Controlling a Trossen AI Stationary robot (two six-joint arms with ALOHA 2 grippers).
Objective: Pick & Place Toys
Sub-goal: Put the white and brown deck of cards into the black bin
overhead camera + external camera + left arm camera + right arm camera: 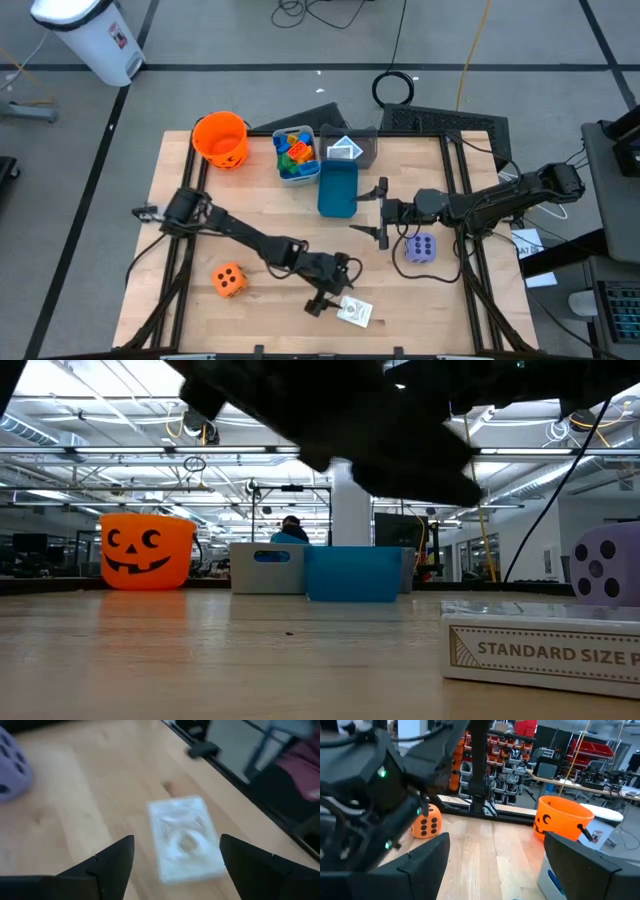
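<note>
My left arm reaches from the left side of the table diagonally toward the near edge, elbow low, its wrist bent down near the middle of the near side. The left gripper (330,297) points down at the tabletop, and in its wrist view I see both dark fingers (107,865) spread apart with the white card on the table between them. My right arm comes in from the right edge, stretched roughly level toward the table's centre. The right gripper (380,212) hangs with its fingers (422,862) wide apart, holding nothing.
</note>
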